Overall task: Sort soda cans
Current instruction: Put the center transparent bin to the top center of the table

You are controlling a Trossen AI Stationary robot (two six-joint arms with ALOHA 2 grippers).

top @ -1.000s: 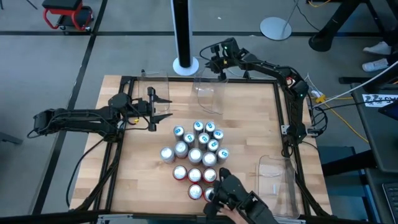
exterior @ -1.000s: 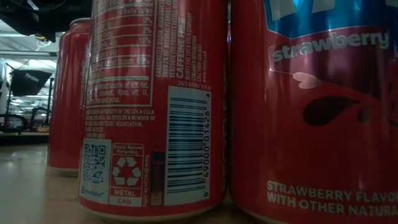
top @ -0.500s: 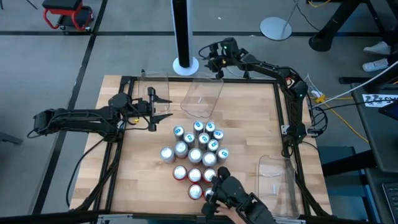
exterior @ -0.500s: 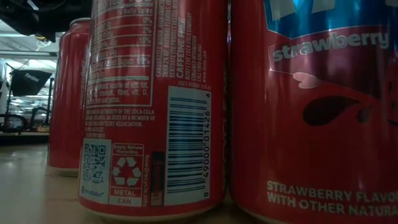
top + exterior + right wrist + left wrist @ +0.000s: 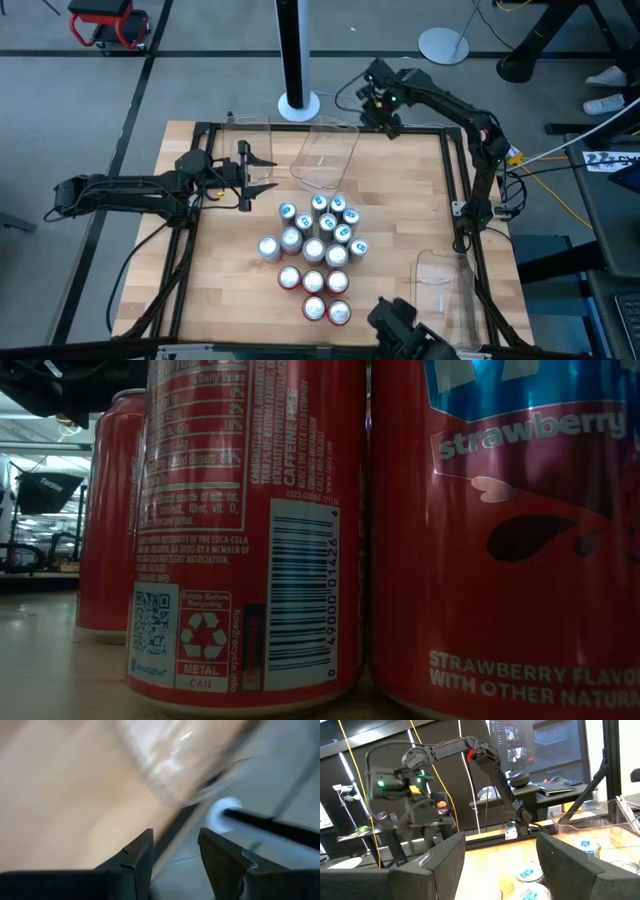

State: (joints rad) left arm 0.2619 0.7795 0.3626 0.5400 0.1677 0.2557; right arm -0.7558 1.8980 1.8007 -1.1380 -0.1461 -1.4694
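Low view is blocked by red cans (image 5: 250, 530) up close, labels cut off. Right wrist view is blurred. Right claw (image 5: 385, 112) at the far tabletop (image 5: 230, 290) edge, arm bent, fingers apart, empty; a clear tub (image 5: 325, 155) lies tilted just beside it. Left claw (image 5: 262, 172) reaches level, released, empty. Cans (image 5: 315, 250) stand upright, clustered near the left claw.
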